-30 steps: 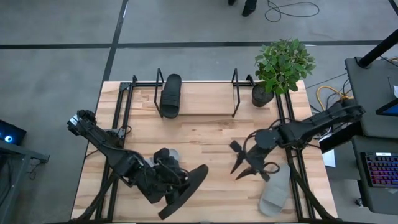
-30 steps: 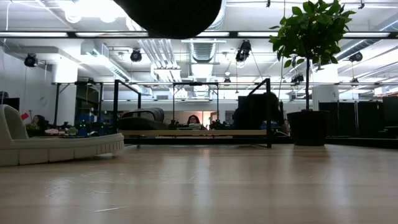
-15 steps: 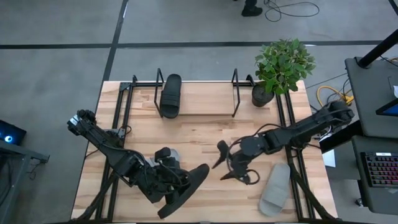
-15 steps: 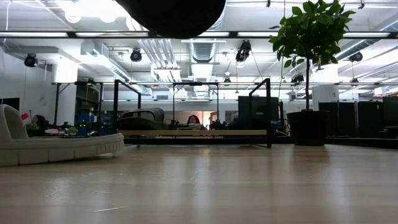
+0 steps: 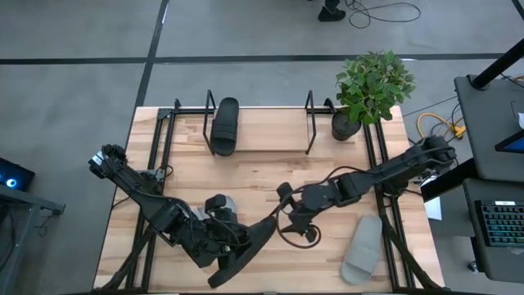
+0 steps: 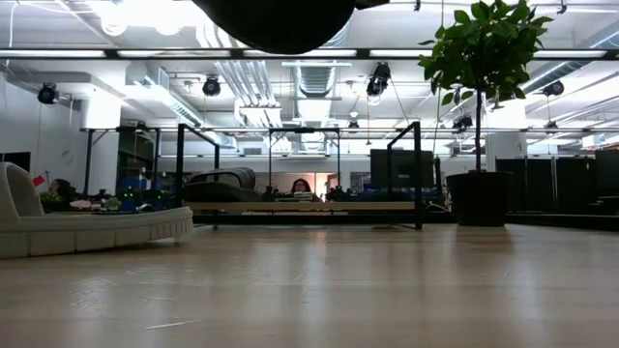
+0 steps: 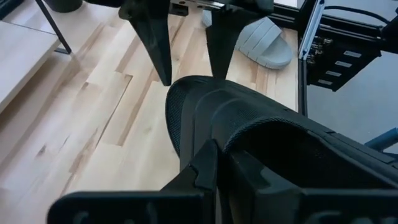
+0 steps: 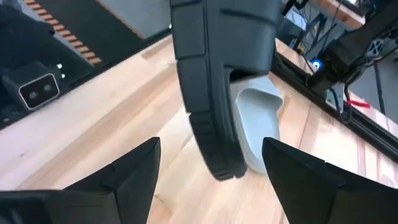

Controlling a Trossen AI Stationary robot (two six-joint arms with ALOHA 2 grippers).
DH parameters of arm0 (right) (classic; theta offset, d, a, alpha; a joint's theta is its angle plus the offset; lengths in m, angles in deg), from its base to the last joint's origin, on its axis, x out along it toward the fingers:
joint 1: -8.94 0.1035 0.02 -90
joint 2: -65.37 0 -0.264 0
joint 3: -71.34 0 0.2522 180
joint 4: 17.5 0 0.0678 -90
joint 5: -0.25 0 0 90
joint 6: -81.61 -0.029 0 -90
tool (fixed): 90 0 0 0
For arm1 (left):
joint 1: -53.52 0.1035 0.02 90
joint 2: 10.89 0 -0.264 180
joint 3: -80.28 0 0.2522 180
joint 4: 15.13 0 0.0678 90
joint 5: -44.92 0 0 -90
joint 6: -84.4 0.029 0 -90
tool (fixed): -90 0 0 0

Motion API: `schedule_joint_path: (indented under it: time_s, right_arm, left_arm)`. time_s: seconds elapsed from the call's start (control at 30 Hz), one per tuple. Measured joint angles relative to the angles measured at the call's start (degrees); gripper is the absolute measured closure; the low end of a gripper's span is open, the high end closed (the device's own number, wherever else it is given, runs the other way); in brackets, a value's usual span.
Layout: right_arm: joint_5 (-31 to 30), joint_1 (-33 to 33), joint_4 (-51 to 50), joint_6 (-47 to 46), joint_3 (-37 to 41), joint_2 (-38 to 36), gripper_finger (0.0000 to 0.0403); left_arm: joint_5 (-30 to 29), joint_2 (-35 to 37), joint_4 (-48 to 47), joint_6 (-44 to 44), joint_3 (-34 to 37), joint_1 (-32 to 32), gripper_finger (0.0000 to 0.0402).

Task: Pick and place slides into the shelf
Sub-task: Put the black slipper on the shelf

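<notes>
On my overhead feed the left end effector (image 5: 223, 246) is pinched shut on a black rubber slide sandal (image 5: 246, 246), holding it lifted and tilted above the near part of the light wooden worktop (image 5: 262, 176). The right end effector (image 5: 288, 225) has its fingers spread wide, its tips just beside the toe end of that black sandal. A light grey slide sandal (image 8: 258, 118) lies on the worktop directly beneath the raised one, and a second light grey sandal (image 5: 362, 248) lies flat near the right edge. Another black sandal (image 5: 224, 124) sits on the wooden board of the black wire-framed shelf (image 5: 309, 123) at the far side, next to a potted green plant (image 5: 372, 86).
</notes>
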Motion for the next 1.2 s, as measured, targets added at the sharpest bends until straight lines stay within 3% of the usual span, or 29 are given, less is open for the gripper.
schedule_joint_path:
  time_s: [0.47, 0.7, 0.93, 1.2]
  right_arm:
    - [0.02, -0.07, 0.27, -1.36, -2.16, 1.62, 0.0140]
    - [-0.01, -0.12, 0.44, -1.51, -2.08, 1.62, 0.0167]
    - [-0.46, -0.22, 0.46, -1.01, -2.12, 1.91, 0.0226]
    - [-0.13, -0.15, -0.02, -1.08, -2.52, 1.97, 0.0352]
  left_arm:
    - [-2.91, -0.02, 2.56, 3.09, 0.76, 0.18, 0.0401]
    - [-6.06, -0.02, 3.65, 5.05, 0.76, 0.58, 0.0401]
    - [-6.38, -0.02, 4.44, 5.81, 0.79, 0.70, 0.0401]
    - [-7.21, -0.02, 6.41, 8.23, 0.79, 0.74, 0.0401]
